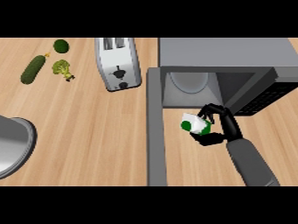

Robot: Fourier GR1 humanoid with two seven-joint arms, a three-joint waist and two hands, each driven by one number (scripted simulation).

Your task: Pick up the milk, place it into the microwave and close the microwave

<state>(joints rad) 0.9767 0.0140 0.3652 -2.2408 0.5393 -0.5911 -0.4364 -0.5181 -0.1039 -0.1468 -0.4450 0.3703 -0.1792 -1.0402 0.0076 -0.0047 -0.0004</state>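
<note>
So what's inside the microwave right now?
Only a round grey plate shows inside the open microwave. The deeper corners are shadowed, so I can't see them. The milk isn't in yet: the right hand holds it just in front of the opening.

We see a light wooden counter [93, 131]. On it, far left, lie a cucumber [32, 69], a piece of broccoli [62, 68] and a round dark green thing [60, 45], perhaps an avocado. A silver toaster [117, 63] stands right of them. A grey microwave [232, 72] sits far right, its door [155, 127] swung open toward us. A metal cylinder [3, 146] shows at the near left edge.
</note>
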